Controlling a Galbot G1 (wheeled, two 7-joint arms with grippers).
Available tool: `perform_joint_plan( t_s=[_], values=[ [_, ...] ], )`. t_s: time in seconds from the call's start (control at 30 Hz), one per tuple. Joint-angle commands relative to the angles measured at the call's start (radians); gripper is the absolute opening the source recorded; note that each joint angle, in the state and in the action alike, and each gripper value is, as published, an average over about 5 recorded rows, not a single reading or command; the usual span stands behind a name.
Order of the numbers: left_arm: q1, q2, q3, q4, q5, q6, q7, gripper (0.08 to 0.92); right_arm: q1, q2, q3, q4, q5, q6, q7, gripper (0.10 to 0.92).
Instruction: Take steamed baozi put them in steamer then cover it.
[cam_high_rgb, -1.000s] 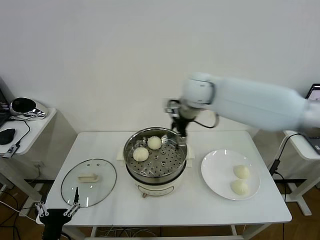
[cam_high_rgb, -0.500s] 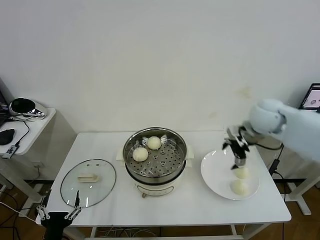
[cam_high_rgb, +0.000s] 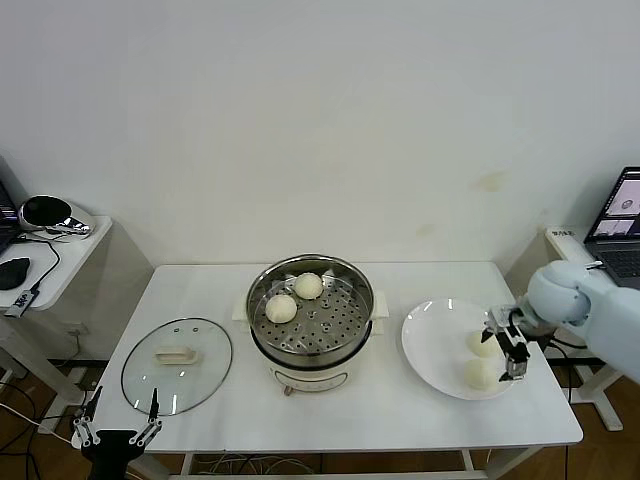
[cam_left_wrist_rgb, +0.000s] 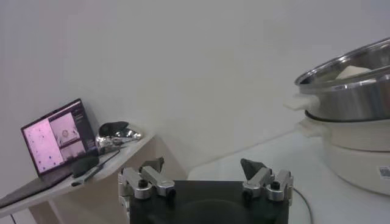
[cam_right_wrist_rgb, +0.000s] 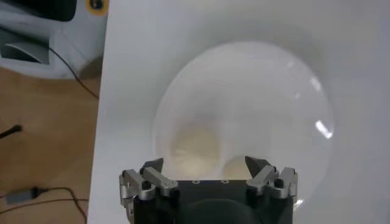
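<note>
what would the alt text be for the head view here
The right gripper, open, hovers over two baozi on a white plate. Two more sit in the steamer; its glass lid lies on the table, the open left gripper in front of it.

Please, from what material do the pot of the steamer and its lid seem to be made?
The steamer pot looks like polished stainless steel: shiny, mirror-like walls. The cover seems clear glass, as the table shows through it, with a metal rim and probably plastic cream handle.

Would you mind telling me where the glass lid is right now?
In the head view, the glass lid lies flat on the table's left side, beside the steamer, just beyond the parked left gripper.
</note>
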Motion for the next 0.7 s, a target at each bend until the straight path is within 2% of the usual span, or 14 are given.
perform_joint_plan(
  t_s=[0.03,0.7],
  values=[
    [0.001,-0.001,-0.002,-0.001,0.000,0.001,0.000,0.823,-0.161,0.023,0.116,-0.081,-0.058,0.020,0.016,0.823],
    [0.001,0.000,-0.011,0.007,-0.003,-0.002,-0.001,0.823,-0.137,0.152,0.110,-0.158,-0.037,-0.018,0.045,0.822]
  ],
)
